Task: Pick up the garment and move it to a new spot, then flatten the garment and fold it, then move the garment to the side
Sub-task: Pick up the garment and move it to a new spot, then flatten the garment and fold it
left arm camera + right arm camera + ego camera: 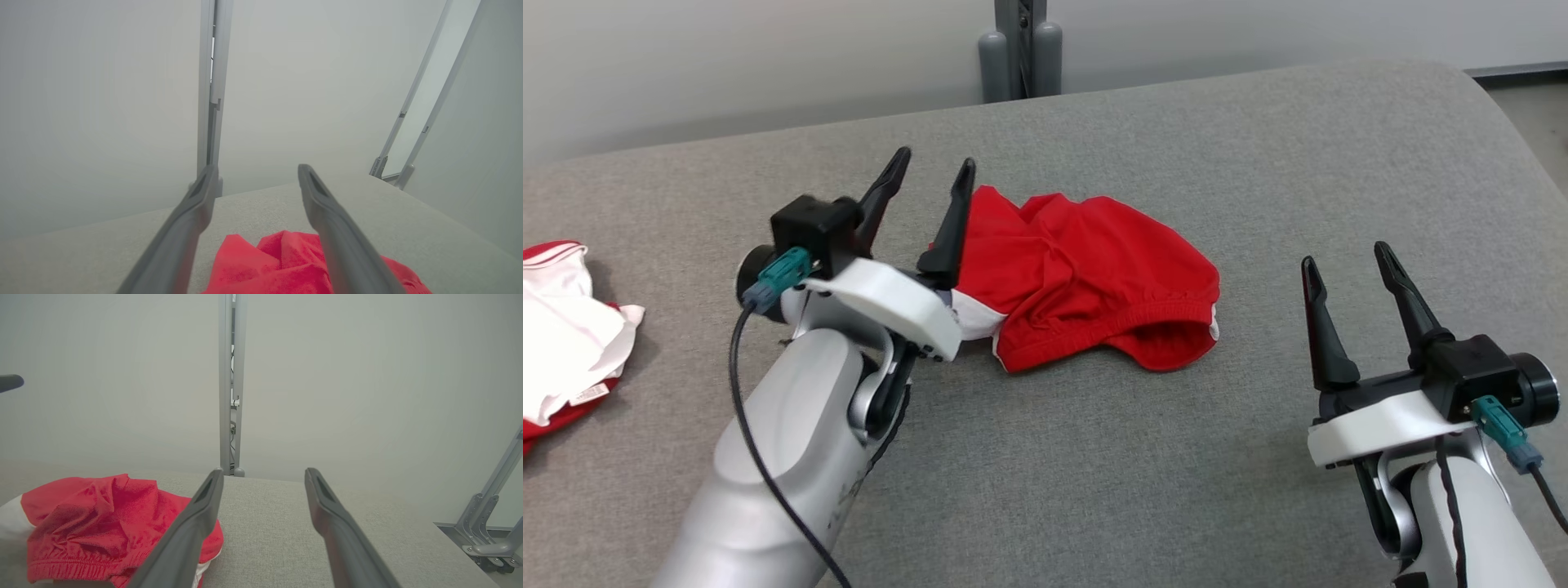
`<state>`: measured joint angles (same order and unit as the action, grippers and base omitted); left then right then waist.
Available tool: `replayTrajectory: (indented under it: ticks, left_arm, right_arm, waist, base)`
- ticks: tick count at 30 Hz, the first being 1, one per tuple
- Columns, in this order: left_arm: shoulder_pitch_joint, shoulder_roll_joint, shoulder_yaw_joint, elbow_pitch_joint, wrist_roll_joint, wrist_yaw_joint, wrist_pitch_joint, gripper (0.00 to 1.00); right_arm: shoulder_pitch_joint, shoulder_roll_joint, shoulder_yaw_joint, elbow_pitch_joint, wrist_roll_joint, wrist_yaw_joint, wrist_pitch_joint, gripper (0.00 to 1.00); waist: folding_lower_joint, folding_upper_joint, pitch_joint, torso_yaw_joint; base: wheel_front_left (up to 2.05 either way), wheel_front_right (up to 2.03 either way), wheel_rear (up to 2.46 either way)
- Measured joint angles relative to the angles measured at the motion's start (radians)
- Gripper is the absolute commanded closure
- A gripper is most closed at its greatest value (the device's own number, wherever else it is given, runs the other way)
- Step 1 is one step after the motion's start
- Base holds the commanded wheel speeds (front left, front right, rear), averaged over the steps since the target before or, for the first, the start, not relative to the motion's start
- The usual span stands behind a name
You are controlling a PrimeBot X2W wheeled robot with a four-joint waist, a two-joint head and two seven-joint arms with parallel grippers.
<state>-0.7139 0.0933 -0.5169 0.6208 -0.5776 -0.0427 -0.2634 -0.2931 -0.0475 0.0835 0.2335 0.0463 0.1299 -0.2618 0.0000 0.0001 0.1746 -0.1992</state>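
Grey padded table (1094,457): red garment (1094,278) lies bunched, apparently loose; left gripper (935,157) and right gripper (1345,253) spread, empty.

There are two garments on one grey table (1094,474): one red garment (1086,278) and one red-and-white garment (564,343). There are two grippers, the left gripper (931,163) and the right gripper (1343,255), with two dark fingers each. One metal post (1019,49) stands behind the table.

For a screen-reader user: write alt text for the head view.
Crumpled red shorts lie on a grey fabric surface, with the open left gripper at their left edge and the open right gripper apart on the right. Another red-and-white garment lies far left.
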Motion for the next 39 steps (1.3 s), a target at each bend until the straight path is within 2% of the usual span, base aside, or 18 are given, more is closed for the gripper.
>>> replayTrajectory:
  ticks: [3, 9, 20, 31, 39]
  left_arm:
    - [0.089, 0.019, 0.086, -0.091, 0.072, 0.009, 0.000, 0.00]
    - [0.261, 0.013, 0.216, -0.243, 0.186, 0.003, 0.000, 0.00]
    - [0.554, -0.041, 0.408, -0.464, 0.345, -0.027, 0.000, 0.00]
    - [0.598, -0.044, 0.419, -0.483, 0.329, -0.035, 0.000, 0.00]
    - [0.586, -0.045, 0.394, -0.474, 0.329, -0.036, 0.000, 0.00]
  right_arm:
    - [0.013, 0.000, 0.008, -0.002, -0.012, 0.000, 0.000, 0.00]
    - [0.039, 0.000, 0.026, -0.002, -0.014, 0.000, 0.000, 0.00]
    - [0.083, 0.001, 0.063, 0.016, -0.012, 0.000, 0.000, 0.00]
    - [0.098, 0.000, 0.086, 0.030, 0.004, 0.000, 0.000, 0.00]
    - [0.094, 0.000, 0.222, 0.114, 0.130, 0.000, 0.000, 0.00]
  waist:
    - [0.0000, 0.0000, -0.017, 0.024]
    - [0.0000, 0.0000, -0.049, 0.069]
    - [0.0000, 0.0000, -0.099, 0.124]
    - [0.0000, 0.0000, -0.112, 0.138]
    - [0.0000, 0.0000, -0.081, 0.159]
  base:
    - [0.00, 0.00, 0.00]
    - [0.00, 0.00, 0.00]
    - [0.00, 0.00, 0.00]
    - [0.00, 0.00, 0.00]
    - [0.00, 0.00, 0.00]
